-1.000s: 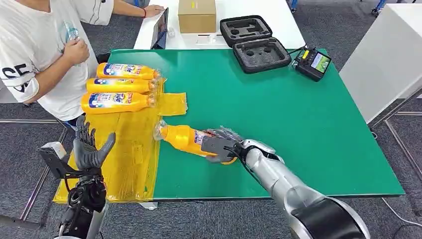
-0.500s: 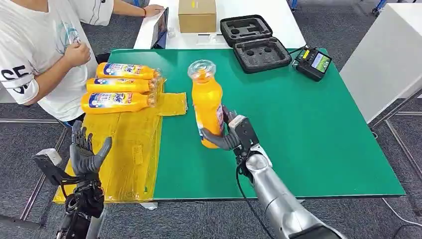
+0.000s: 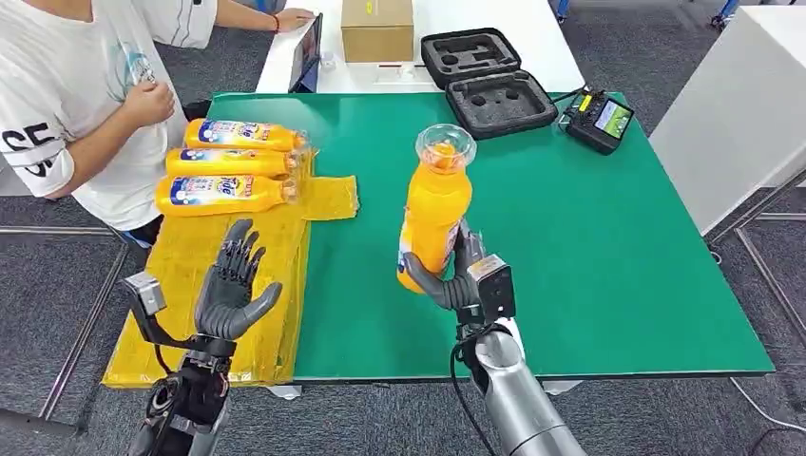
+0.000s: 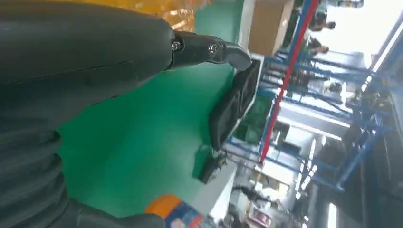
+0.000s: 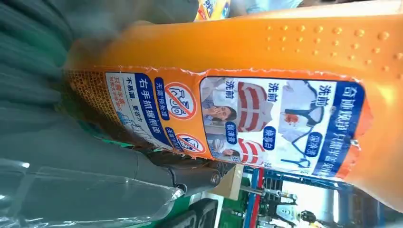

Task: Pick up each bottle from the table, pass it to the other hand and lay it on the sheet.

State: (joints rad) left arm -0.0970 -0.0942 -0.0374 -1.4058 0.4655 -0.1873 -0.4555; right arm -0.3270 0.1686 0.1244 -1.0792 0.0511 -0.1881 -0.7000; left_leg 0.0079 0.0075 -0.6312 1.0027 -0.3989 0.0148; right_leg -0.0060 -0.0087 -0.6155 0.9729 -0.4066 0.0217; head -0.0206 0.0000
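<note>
- Since the handover comes next, the left hand (image 3: 231,285) waits over the near end of the yellow sheet (image 3: 249,249), fingers spread, holding nothing
- The right hand (image 3: 454,275) grips the orange bottle (image 3: 433,215) by its lower body, upright above the green table (image 3: 570,237), probably so the other hand can take the free upper part
- Three bottles (image 3: 226,171) lie side by side at the sheet's far end, beside a person (image 3: 76,85)

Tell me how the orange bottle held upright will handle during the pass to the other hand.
The orange bottle looks rigid, probably smooth plastic, so it may slip. The right robot hand grips only its base, so the tall body could tip. Its rounded sides suggest it may roll once laid on the sheet.
</note>
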